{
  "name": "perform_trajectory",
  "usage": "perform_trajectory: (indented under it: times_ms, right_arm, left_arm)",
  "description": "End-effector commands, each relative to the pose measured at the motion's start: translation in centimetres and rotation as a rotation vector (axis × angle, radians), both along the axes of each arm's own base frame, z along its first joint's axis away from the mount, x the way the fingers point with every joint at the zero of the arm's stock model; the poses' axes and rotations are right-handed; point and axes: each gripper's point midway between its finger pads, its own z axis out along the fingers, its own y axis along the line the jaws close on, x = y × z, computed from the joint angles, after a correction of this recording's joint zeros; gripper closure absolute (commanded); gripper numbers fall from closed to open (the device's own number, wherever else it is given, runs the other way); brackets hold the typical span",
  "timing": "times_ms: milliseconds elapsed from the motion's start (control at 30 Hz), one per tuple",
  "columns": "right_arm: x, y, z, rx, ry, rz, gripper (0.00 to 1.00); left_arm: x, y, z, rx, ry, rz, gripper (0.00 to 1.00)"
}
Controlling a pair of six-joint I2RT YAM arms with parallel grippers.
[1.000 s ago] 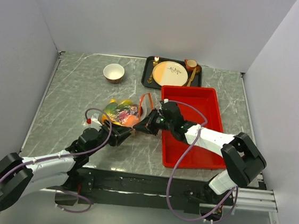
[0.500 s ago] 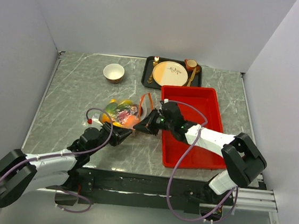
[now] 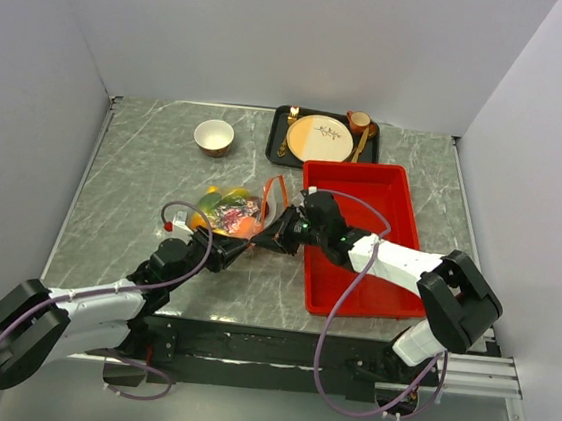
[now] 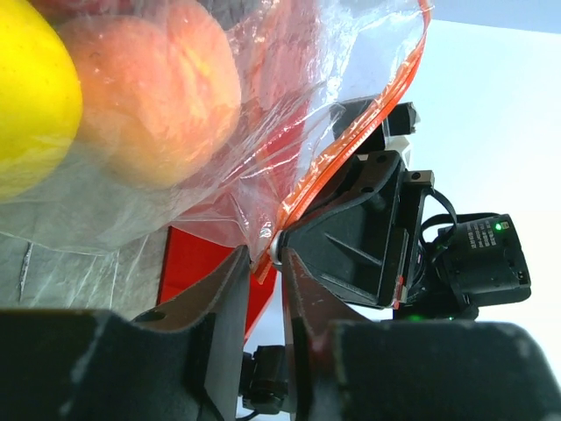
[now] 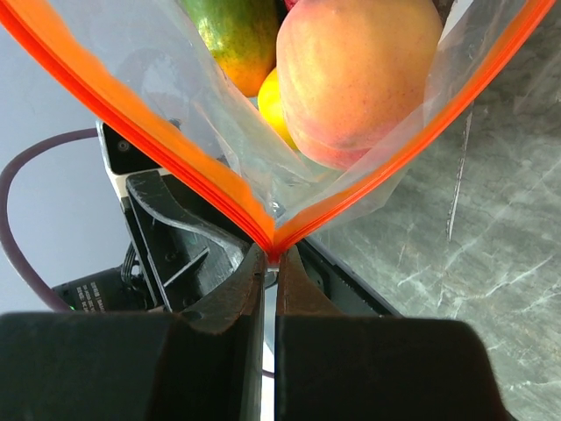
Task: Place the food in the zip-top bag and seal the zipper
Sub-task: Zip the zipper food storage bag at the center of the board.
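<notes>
The zip-top bag [image 3: 228, 212] lies on the marble table with the food inside. A peach [image 5: 351, 70], a green-orange mango [image 5: 232, 31] and a yellow lemon [image 5: 272, 110] show through its mouth, which gapes in a V. My right gripper [image 5: 272, 254] [image 3: 270, 238] is shut on the corner where the two halves of the orange zipper [image 5: 149, 140] meet. My left gripper [image 4: 263, 259] [image 3: 244, 250] faces it, jaws drawn in on the white slider tab [image 4: 276, 249] at that same end of the zipper [image 4: 351, 149]. A peach [image 4: 158, 96] and a lemon [image 4: 26, 96] bulge in the bag beside it.
A red tray [image 3: 402, 208] sits right of the bag, under my right arm. At the back stand a small bowl [image 3: 213, 136] and a black tray [image 3: 275, 145] carrying a cream plate [image 3: 321, 137], cutlery and a cup. Grey walls close in the table.
My left gripper's jaws have narrowed around the zipper's end. Both arms and the bag have hardly moved.
</notes>
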Motion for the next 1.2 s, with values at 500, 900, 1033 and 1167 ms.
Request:
perform_trajectory:
  times_ms: [500, 900, 1033, 1167]
  right_arm:
    - [-0.5, 0.7, 2.8, 0.046, -0.062, 0.047, 0.99]
    - [1.7, 0.3, 3.4, 0.042, -0.084, 0.013, 0.97]
    - [2.2, 0.3, 3.9, 0.051, -0.094, 0.004, 0.96]
    - [2.7, 0.1, 4.1, 0.057, -0.099, -0.011, 0.96]
  left_arm:
    - [1.1, -0.9, 2.4, -0.026, -0.059, -0.001, 0.99]
    - [-0.4, 0.7, 0.9, 0.013, -0.041, 0.013, 0.99]
    - [-0.9, 1.2, 0.5, 0.016, -0.037, 0.018, 0.99]
    - [-1.2, 1.4, 0.1, 0.023, -0.029, 0.018, 0.99]
